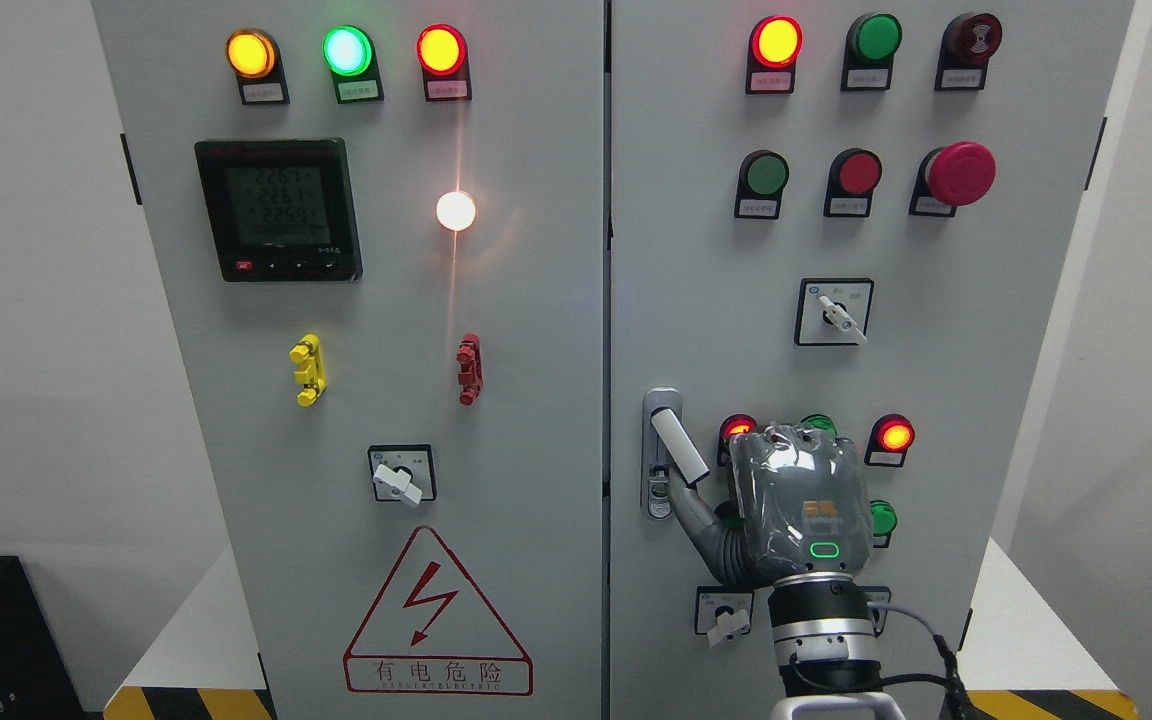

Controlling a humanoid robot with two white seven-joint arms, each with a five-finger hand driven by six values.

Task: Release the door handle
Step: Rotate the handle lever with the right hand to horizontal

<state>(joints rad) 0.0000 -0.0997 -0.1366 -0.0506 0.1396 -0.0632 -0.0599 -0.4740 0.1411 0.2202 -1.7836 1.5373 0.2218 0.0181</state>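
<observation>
White walls frame a grey two-door cabinet (496,400) standing on a pale floor with yellow-black hazard tape at the foot.

On the left door sit three lit lamps across the top, amber, green and red, then a black meter (279,210) with pale digits, and a bright white lamp (456,210) to its right. Lower down are a yellow clip (307,369) and a red clip (470,369), a rotary switch (401,474), and a red shock-warning triangle (437,618).

The right door carries the handle (677,447), a pale lever swung out of its grey lock plate and slanting down to the right, near the door's left edge. Just right of it is the right hand (801,505), its arm rising from the bottom edge. The thumb reaches left to just below the lever's lower end; whether it touches, I cannot tell. The other fingers are hidden behind the back of the hand, so I cannot say if they are curled or spread. Above are more lamps, buttons, a red mushroom stop (960,173) and a selector switch (835,312).

To let go cleanly, I judge the thumb should ease off the lever first, then the hand draw straight back from the door, clear of the small lamps beside it. Both doors look shut, so nothing inside shows.
</observation>
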